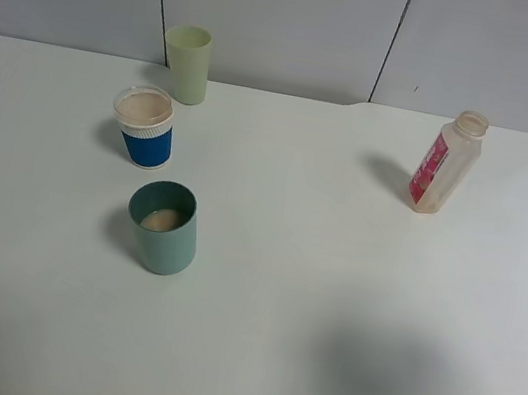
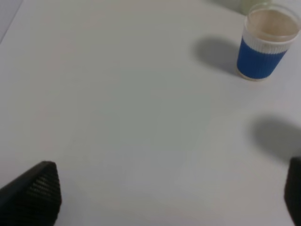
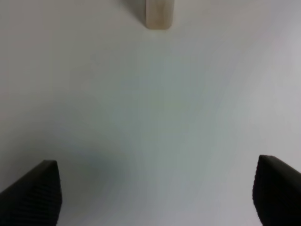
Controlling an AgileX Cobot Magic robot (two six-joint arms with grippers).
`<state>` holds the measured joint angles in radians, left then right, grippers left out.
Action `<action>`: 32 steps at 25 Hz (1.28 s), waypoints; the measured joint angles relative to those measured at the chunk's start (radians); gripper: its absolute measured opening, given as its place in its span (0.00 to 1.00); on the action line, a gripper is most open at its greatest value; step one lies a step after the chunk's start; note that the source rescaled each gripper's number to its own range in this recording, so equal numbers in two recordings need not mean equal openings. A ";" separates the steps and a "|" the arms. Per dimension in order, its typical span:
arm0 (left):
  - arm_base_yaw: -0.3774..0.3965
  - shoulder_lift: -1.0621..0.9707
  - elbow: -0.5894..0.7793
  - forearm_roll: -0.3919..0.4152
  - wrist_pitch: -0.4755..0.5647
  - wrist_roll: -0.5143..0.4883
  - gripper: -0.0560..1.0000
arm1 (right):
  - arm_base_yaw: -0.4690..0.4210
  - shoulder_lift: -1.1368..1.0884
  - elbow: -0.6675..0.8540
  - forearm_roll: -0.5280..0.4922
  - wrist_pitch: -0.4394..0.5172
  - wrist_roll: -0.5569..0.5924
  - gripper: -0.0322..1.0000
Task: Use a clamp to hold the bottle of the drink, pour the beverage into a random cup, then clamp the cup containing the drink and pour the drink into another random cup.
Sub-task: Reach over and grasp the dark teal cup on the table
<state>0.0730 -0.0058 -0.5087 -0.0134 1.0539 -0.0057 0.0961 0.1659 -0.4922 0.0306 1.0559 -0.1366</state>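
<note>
An uncapped plastic drink bottle [image 1: 445,164] with a red label stands upright at the right rear of the white table [image 1: 308,296]; its base shows in the right wrist view [image 3: 158,13]. A teal cup [image 1: 164,227] near the middle left holds a little beige drink. A blue paper cup [image 1: 144,127] with a white rim stands behind it and also shows in the left wrist view [image 2: 266,43]. A pale green cup [image 1: 187,64] stands at the back. Neither arm shows in the high view. The left gripper [image 2: 169,197] and right gripper [image 3: 153,195] are open and empty above the table.
A grey panelled wall [image 1: 294,20] runs along the table's far edge. A soft shadow [image 1: 395,382] lies on the table's front right.
</note>
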 joint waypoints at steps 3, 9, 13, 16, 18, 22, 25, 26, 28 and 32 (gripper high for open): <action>0.000 0.000 0.000 0.000 0.000 0.000 0.85 | 0.000 0.000 0.001 -0.031 0.004 0.031 0.68; 0.000 0.000 0.000 0.000 0.000 0.000 0.85 | 0.000 0.000 0.001 -0.068 0.004 0.088 0.68; 0.000 0.000 0.000 0.000 0.000 0.000 0.85 | 0.000 0.000 0.001 -0.084 0.004 0.116 0.68; 0.000 0.000 0.000 0.000 0.000 0.000 0.85 | 0.000 0.000 0.001 -0.094 0.004 0.137 0.68; 0.000 0.000 0.000 0.000 0.000 0.000 0.85 | 0.000 0.000 0.001 -0.095 0.004 0.137 0.68; 0.000 0.000 0.000 0.000 0.000 0.000 0.85 | -0.014 -0.016 0.001 -0.095 0.004 0.137 0.68; 0.000 0.000 0.000 0.000 0.000 0.000 0.85 | -0.050 -0.031 0.001 -0.095 0.003 0.137 0.68; 0.000 0.000 0.000 0.000 0.000 0.000 0.85 | -0.061 -0.039 0.001 -0.095 0.003 0.137 0.68; 0.000 0.000 0.000 0.000 0.000 0.000 0.85 | -0.120 -0.109 0.002 -0.095 0.003 0.137 0.68; 0.000 0.000 0.000 0.000 0.000 0.000 0.85 | -0.176 -0.168 0.002 -0.099 0.003 0.137 0.68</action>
<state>0.0730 -0.0058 -0.5087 -0.0134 1.0539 -0.0057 -0.0798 -0.0024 -0.4900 -0.0679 1.0594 0.0000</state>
